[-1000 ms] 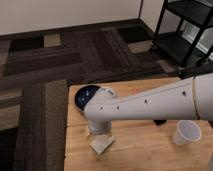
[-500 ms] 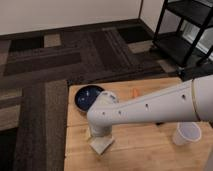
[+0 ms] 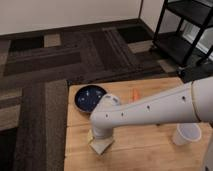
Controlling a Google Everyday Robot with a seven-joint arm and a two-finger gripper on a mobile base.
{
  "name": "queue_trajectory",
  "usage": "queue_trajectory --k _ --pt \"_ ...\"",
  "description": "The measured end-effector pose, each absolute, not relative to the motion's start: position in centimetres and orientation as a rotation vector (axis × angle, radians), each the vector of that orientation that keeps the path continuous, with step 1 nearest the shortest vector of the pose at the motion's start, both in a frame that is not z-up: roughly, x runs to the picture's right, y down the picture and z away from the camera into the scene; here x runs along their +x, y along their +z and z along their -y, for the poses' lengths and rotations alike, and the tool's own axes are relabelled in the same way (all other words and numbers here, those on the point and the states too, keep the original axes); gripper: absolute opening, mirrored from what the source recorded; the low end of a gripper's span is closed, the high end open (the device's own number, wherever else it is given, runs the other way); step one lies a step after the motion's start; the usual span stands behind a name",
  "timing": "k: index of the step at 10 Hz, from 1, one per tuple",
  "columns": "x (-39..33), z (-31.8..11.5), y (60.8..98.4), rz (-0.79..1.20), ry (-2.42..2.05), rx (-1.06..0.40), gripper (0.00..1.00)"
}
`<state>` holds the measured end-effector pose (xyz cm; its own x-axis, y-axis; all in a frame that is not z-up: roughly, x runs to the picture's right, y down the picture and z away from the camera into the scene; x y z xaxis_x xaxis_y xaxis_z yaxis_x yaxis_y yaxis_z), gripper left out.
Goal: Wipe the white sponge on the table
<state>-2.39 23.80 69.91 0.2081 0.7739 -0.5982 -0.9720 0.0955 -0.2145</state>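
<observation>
The white sponge (image 3: 101, 146) lies flat on the table (image 3: 145, 155) near its front left part, with only its lower edge and corners showing. My white arm reaches in from the right, and its wrist points straight down over the sponge. The gripper (image 3: 102, 138) sits at the bottom of that wrist, above the sponge and largely hidden by the arm's housing.
A dark blue bowl (image 3: 90, 96) stands just behind the wrist near the table's far left corner. A small orange object (image 3: 135, 94) lies at the far edge. A white cup (image 3: 186, 134) stands at the right. A black shelf unit (image 3: 187, 30) stands on the patterned carpet beyond.
The forearm has sunk lower and the wrist has come down closer to the sponge. The sponge, bowl and cup stay where they were.
</observation>
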Motion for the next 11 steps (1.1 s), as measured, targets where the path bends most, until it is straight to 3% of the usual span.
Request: queue_trajectory --k 4,5,11 --pt "-2.7 -23.6 69.8 -0.387 1.329 -0.645 0.04" --pt "-2.7 -23.7 69.8 -0.392 1.324 -0.647 0.0" --pt "-5.3 -24.3 69.9 -0.391 1.25 -0.691 0.0"
